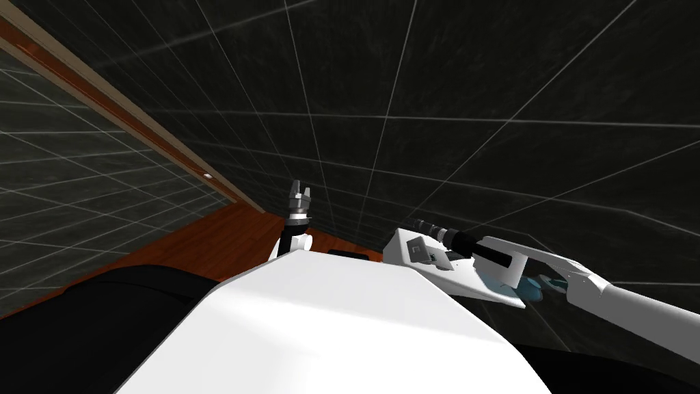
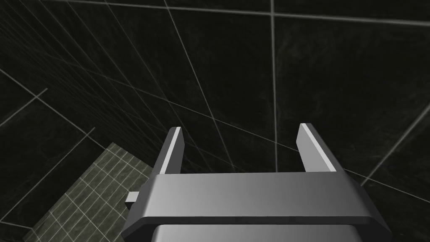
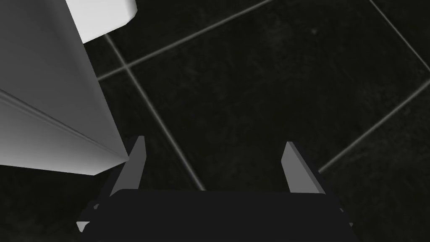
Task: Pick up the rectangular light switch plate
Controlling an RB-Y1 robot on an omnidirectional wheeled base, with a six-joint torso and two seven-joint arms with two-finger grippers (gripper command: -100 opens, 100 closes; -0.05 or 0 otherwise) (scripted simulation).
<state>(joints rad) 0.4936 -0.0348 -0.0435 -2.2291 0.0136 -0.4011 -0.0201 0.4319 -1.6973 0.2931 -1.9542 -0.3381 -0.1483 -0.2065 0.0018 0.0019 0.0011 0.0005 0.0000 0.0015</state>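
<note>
- At the far left of the head view, a grey-green tiled surface [image 1: 68, 171] ends at a reddish-brown strip [image 1: 157, 137] with pale edges. The strip runs on a slant from the upper left corner toward the middle.
- The switch plate [image 1: 207, 176] shows as a small grey rectangle on the white surface by the right gripper. Its details are too small to tell.
- Below the strip, a reddish-brown wood-coloured surface [image 1: 205, 246] widens toward the robot.
- The left gripper [image 1: 299, 186] stands to the left of the plate, raised and pointing up at the dark tiled wall [image 1: 444, 82]. It is well apart from the plate, with dark tiles and part of the white surface between them.
- The left wrist view adds that the left gripper [image 2: 241, 126] has its two fingers [image 2: 173, 147] spread with nothing between them. Dark tiles with pale joint lines lie ahead of them. A lighter, finer-tiled patch [image 2: 84, 201] sits off to one side of the gripper body. The plate cannot be made out here.
- Farther right in the head view, the right forearm [image 1: 615, 301] reaches in from the lower right edge, low along the dark wall and close to the plate.
- In the right wrist view, the right gripper [image 3: 214, 145] is likewise spread and holds nothing, facing a dark tiled surface [image 3: 273, 84] crossed by pale joints.
</note>
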